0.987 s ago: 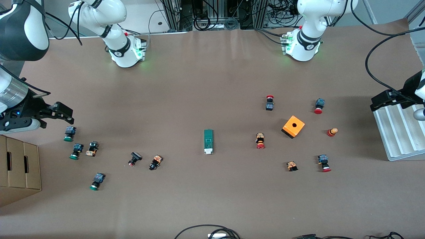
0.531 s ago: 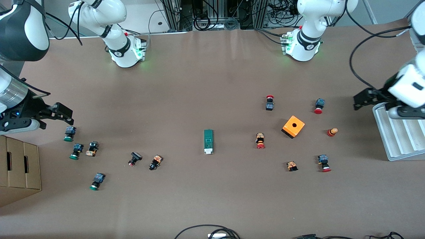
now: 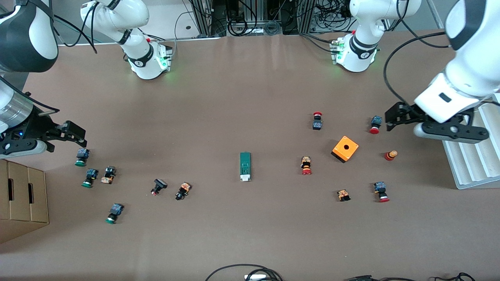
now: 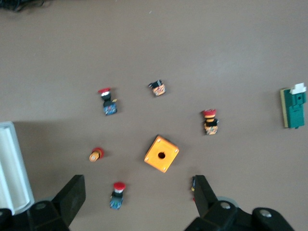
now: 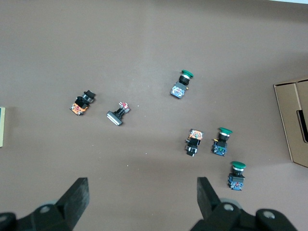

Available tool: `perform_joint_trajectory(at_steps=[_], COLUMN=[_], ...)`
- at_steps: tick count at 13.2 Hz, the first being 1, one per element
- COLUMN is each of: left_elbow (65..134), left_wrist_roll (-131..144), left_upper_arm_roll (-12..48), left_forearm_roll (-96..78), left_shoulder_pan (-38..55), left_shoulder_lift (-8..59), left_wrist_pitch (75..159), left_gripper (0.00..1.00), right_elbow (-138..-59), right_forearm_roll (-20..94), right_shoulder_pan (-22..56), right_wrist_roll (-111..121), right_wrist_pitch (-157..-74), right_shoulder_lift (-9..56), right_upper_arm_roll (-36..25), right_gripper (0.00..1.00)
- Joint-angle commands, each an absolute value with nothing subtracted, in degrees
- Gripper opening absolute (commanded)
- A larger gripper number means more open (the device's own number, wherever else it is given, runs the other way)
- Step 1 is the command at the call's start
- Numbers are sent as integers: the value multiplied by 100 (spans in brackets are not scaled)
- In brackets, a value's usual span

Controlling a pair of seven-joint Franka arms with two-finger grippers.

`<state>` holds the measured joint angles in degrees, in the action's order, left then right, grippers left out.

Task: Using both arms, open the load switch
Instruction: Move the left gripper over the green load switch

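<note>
1. The left tool (image 3: 392, 117) hangs wide open and empty over the bench (image 3: 242, 97) at the left arm's end, just beside a red-capped push-button (image 3: 375, 124).
2. The right tool (image 3: 74, 132) waits wide open and empty at the right arm's end, over the spot just by a green-capped push-button (image 3: 81, 156).
3. The load switch (image 3: 245, 166) lies flat mid-bench, its white end toward the front camera, well apart from both tools.
4. A white ridged tray (image 3: 470, 156) sits at the left arm's end; I cannot tell whether anything lies in its grooves.
5. A cardboard box (image 3: 23, 199) stands at the right arm's end; its inside is hidden.
6. An orange box with a hole (image 3: 345, 148) rests among the red push-buttons.
7. Compared with a second ago, the left tool has swung from over the tray inward toward the buttons; the right tool and all parts have kept their places.
</note>
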<state>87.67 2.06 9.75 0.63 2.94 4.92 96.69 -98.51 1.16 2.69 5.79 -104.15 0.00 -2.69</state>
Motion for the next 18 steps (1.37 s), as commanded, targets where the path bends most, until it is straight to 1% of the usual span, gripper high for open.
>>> perform_joint_trajectory(at_steps=[1,3,7,9,12,13,18], left_elbow=[8727,8728,8815,8894,9324,9430,9571], left_wrist_roll=[578,991,1949,2799,4136,4644,6659], left_upper_arm_roll=[1247,1484,1521,1520,1521,1521,1521], left_forearm_roll=[141,158,237,867,1536,1860,3197], left_shoulder_pan=[299,299,842,1299,1861,2055,2987], left_shoulder_lift=[641,642,501,492,519,519,712], left_wrist_pitch=[10088,10396,10906,11379,12276,12400,12401], left_gripper=[100,100,100,100,100,100,100], right_elbow=[-9800,-9791,-9791,-9791,-9800,-9800,-9800], right_forearm_roll=[176,176,176,176,176,176,97], right_shoulder_pan=[281,264,255,272,281,273,290], right_wrist_roll=[589,589,589,589,589,589,624], right_wrist_pitch=[-10441,-10450,-10459,-10529,-10476,-10494,-10529], right_shoulder_lift=[26,26,35,35,35,35,44], right_upper_arm_roll=[-281,-281,-290,-290,-290,-290,-290], right_gripper=[100,100,100,100,100,100,100])
